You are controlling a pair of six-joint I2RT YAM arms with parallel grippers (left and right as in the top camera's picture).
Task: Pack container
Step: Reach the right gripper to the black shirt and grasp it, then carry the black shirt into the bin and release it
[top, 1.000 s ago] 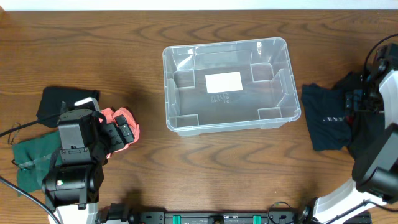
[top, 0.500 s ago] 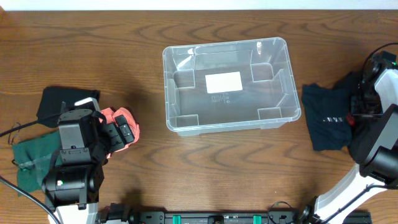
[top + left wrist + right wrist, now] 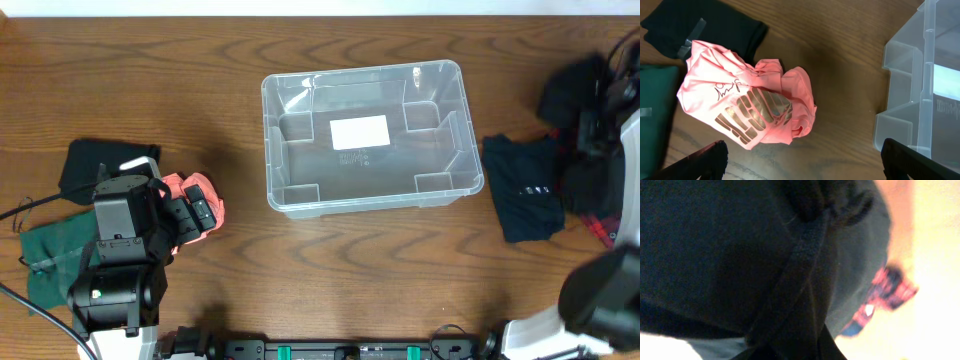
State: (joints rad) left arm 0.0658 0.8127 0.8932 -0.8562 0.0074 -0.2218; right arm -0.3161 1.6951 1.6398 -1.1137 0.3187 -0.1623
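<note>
Container [image 3: 375, 170] lies mouth-up, long axis left-right, beyond the left gripper [image 3: 807, 152], its fingers spread wide; dark cloth [image 3: 715, 245] hides the right gripper [image 3: 596, 115] fingers, grip unclear.

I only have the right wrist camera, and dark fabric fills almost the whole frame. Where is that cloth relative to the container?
Observer: From overhead, a dark bundle sits at the end of the right arm near the table's right edge. It is well to the right of the container, not over it.
Operator: Is anything in the container yet?
Observer: No. It is empty, and only the white label on its base shows through.
</note>
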